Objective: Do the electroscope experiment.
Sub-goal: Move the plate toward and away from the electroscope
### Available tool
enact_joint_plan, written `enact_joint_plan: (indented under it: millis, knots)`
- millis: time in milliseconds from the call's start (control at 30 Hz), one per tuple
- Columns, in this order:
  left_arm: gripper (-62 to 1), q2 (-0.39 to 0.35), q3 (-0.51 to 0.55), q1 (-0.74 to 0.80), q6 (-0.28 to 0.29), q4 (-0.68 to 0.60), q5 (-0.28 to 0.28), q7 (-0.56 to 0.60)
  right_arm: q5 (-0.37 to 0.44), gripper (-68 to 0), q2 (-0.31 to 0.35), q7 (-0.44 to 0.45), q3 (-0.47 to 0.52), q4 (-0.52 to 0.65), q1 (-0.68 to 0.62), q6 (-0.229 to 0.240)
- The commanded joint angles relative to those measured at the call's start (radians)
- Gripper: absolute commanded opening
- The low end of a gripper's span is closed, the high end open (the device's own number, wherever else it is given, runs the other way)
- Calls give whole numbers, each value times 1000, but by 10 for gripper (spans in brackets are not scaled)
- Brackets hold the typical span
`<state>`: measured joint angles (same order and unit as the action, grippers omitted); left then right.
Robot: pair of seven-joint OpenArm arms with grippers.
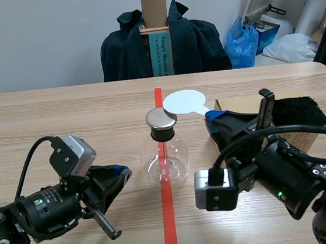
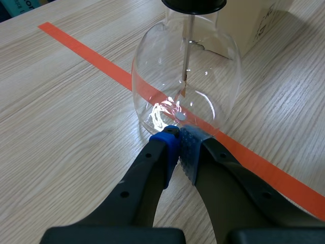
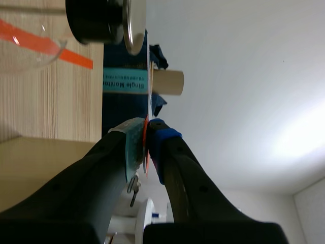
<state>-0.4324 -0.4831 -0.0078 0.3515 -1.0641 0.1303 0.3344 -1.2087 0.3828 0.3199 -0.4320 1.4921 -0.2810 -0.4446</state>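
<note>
The electroscope, a clear glass flask (image 1: 165,157) with a black stopper and a metal disc (image 1: 161,118) on top, stands on the red tape line mid-table. My right gripper (image 1: 214,116) is shut on the handle of a white round paddle (image 1: 184,102), whose rim reaches the metal disc; I cannot tell whether they touch. In the right wrist view the paddle (image 3: 149,101) shows edge-on between my fingers (image 3: 147,127), running to the disc (image 3: 133,25). My left gripper (image 1: 121,172) is shut on nothing, its tips (image 2: 179,137) at the foot of the flask (image 2: 167,76).
A cardboard box (image 1: 237,104) with a black fuzzy cloth (image 1: 300,112) on it sits behind my right arm. Across the table stands a chair draped with a dark jacket (image 1: 162,39). A blue bag (image 1: 245,42) lies on the floor beyond.
</note>
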Motion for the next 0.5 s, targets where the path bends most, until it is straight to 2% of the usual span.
enact_joint_plan:
  millis: [0,167,467]
  knots:
    - [-593,5,11,5,1,-27,6,17,3,-667,13,19,8,13,10,-24]
    - [-593,5,11,5,1,-27,6,17,0,-667,13,91,8,13,10,-37]
    - [-593,5,11,5,1,-27,6,16,-1,-667,13,140,8,13,10,-37]
